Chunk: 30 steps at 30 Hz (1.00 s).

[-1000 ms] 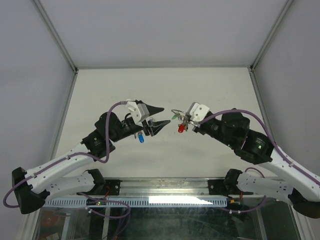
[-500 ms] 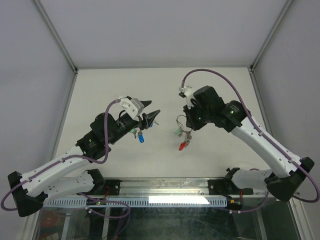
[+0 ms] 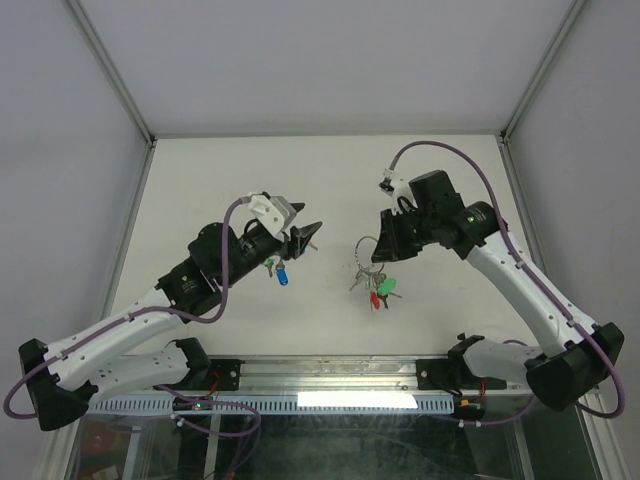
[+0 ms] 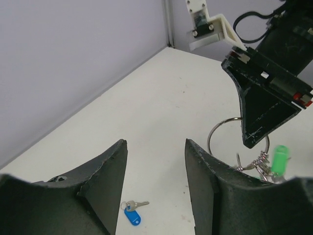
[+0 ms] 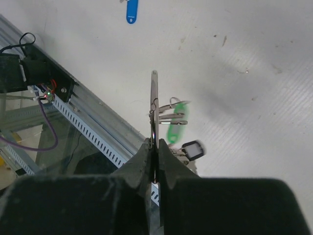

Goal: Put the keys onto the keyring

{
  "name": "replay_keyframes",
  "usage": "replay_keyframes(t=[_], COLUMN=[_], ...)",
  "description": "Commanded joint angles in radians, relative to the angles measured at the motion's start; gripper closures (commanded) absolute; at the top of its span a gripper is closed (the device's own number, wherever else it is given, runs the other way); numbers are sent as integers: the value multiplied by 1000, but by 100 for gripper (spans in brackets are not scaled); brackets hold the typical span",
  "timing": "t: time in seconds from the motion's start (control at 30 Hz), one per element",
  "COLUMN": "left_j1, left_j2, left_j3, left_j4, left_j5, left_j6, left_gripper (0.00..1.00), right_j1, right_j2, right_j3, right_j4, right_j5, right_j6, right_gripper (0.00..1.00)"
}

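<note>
**Right hand**: fingers pressed together on the rim of the thin round silver wire keyring. The ring is held upright over the white matte surface, right of centre. A green-capped key, a black-capped key and a red-capped key hang bunched beneath it. Whether the lowest key touches the surface cannot be told.

**Left hand**: fingers spread with nothing between them. It hovers high up, far from a small silver key with a blue plastic cap, which lies flat and loose on the surface, well apart from the keyring.

**Assessment:** the step in hand appears to be collecting the blue key.
- Lower the left hand squarely over the key.
- Pinch the plastic cap across its flat faces. It looks thicker and less slippery than the thin metal blade.
- Leave free the end that must thread onto the wire.
- The wire looks narrow and springy, so the right hand should hold it steady while the key is threaded.
</note>
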<state>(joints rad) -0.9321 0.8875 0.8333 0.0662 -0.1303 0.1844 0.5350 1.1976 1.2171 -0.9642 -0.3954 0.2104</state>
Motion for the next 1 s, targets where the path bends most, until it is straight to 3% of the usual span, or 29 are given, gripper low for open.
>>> replay_keyframes(t=[0.0,0.27,0.67,0.97], left_j1=[4,4,4,3], left_j2=[41,122,193,260], left_j3=[63,128,206,273], left_j4=[-12,-59,-105,-207], left_j5=[126,363,583,638], left_j6=[37,140,173,232], left_gripper=[50,49,50,59], right_j1=[26,41,82,148], right_j2=[-82,-197,-233,-219], right_j3=[22,34,49,89], right_j4=[81,135,188,189], right_j5=[-86,-141,-170,-176], right_j6=[-65,-278,-356,-434], right_gripper=[100,100,100,100])
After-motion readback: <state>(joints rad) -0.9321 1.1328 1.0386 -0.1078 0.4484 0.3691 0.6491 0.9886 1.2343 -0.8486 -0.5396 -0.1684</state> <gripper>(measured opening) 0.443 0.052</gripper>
